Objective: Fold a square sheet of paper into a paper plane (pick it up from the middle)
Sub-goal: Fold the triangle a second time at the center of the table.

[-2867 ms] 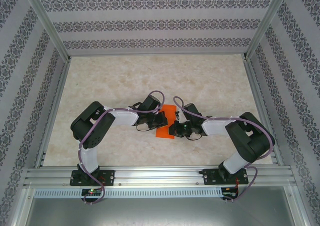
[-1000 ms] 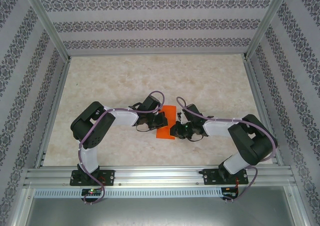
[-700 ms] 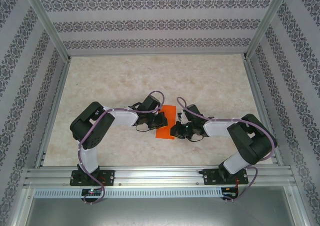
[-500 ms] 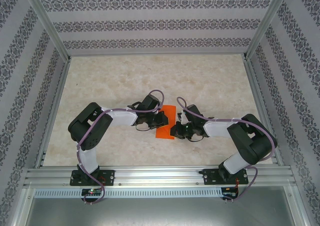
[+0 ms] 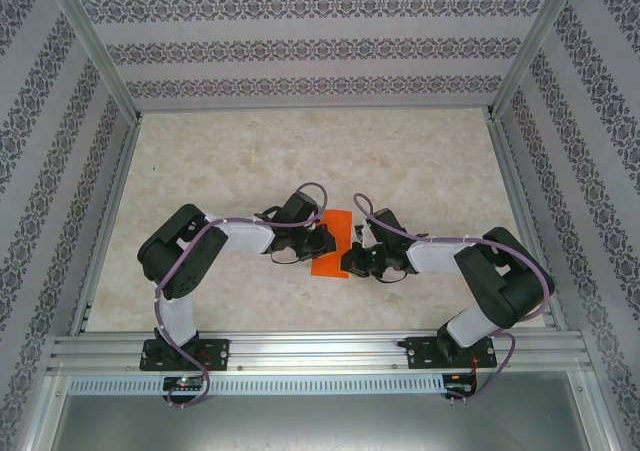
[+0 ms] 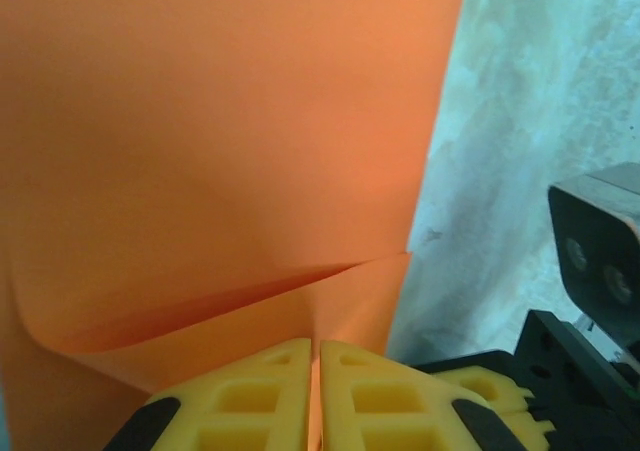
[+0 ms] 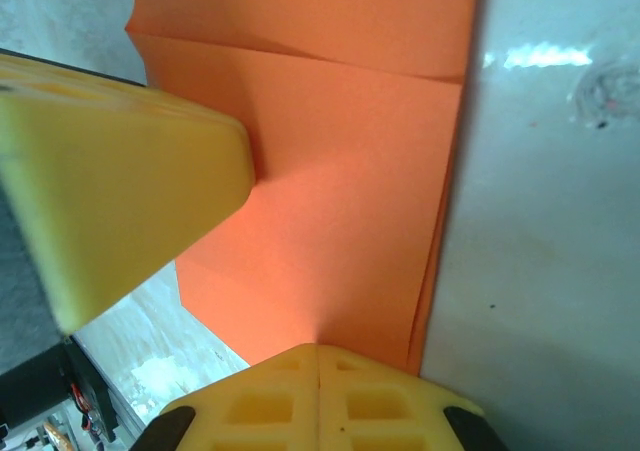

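- Two closed pinches: left gripper (image 6: 318, 356) and right gripper (image 7: 318, 356) hold the square sheet of paper (image 6: 220, 121).
- Featherlight, limp, tear-prone; its edges seem the best hold.

Sheet (image 5: 333, 246) between left tool (image 5: 323, 239), right tool (image 5: 348, 261)

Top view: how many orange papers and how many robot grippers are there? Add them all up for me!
Paper: 1
Grippers: 2, the left gripper and the right gripper
Total: 3
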Tool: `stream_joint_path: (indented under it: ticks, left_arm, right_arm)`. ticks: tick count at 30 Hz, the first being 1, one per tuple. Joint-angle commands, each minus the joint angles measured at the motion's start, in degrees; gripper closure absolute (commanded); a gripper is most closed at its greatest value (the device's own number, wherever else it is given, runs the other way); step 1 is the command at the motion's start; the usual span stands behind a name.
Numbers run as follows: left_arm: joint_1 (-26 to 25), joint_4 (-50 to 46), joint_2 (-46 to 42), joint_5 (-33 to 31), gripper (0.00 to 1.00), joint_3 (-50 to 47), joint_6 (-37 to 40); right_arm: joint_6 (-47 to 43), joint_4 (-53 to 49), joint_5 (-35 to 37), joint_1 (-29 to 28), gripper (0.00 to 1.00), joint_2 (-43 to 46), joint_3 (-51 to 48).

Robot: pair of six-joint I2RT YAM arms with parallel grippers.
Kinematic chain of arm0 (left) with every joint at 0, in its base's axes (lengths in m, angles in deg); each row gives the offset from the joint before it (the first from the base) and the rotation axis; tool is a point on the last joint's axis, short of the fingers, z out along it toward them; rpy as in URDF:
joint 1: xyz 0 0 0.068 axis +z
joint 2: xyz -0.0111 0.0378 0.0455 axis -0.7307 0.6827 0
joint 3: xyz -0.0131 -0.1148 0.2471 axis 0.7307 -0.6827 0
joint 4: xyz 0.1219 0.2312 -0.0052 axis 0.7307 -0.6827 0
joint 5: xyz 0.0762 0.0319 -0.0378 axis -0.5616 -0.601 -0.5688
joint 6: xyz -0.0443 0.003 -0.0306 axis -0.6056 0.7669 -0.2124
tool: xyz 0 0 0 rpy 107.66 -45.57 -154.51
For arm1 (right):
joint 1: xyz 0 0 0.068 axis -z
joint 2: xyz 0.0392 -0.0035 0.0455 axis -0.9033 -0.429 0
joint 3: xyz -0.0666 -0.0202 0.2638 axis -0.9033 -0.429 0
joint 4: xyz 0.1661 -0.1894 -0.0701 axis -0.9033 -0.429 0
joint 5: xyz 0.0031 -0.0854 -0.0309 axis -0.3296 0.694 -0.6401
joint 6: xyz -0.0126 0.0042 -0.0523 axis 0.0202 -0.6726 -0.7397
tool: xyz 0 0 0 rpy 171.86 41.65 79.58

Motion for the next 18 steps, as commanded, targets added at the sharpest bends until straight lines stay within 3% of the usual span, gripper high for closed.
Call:
stream_joint_path:
  ticks: [1,18]
  left_arm:
    - [1.5,0.5,1.1,-3.5,0.88,-1.5,2.0]
    - [8.2,3.7,1.4,-1.5,0.87,-3.0,4.9]
  right_arm:
    - [0.1,-4.0,5.1,-1.1,0.96,-2.6,-2.1]
    - [-0.9,-5.7,5.8,-1.3,1.0,-1.9,-3.1]
